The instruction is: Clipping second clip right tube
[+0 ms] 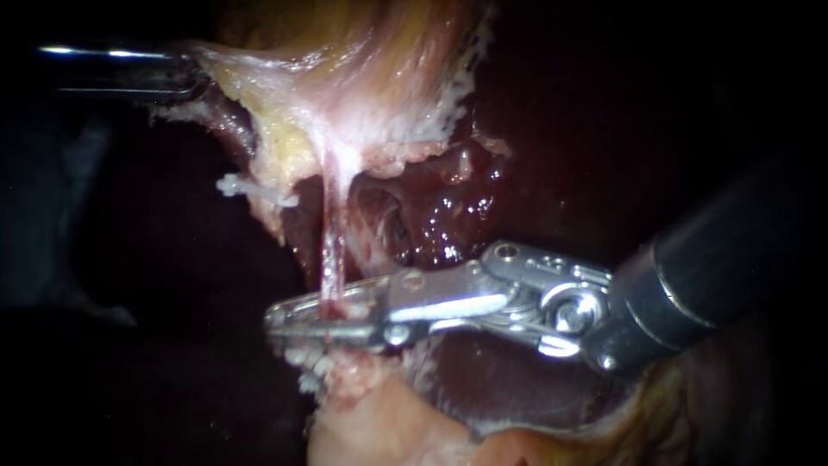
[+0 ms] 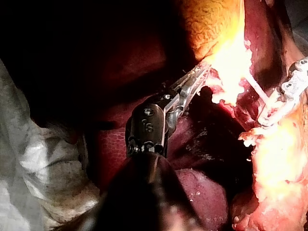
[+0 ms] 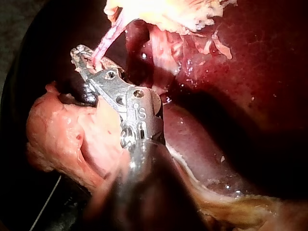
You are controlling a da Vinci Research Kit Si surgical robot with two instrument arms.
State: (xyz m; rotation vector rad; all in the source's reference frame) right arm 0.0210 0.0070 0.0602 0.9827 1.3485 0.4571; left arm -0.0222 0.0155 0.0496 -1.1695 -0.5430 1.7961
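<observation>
Left instrument [image 1: 197, 76], dark shaft with a shiny steel tip, comes in high. Its jaws are clamped on the pale yellow tissue flap [image 1: 285, 95], which is stretched taut. A small white plastic clip [image 1: 252, 190] sits at the flap's ragged edge, just left of the thin pink tube [image 1: 333, 233]. The tube runs straight down from the flap, with wet dark red liver [image 1: 448, 224] behind it. Right instrument [image 1: 285, 319], silver hinged tip: jaws narrow, closed on the tube's lower end from both sides, just above a pink-white tissue lump [image 1: 379, 423].
</observation>
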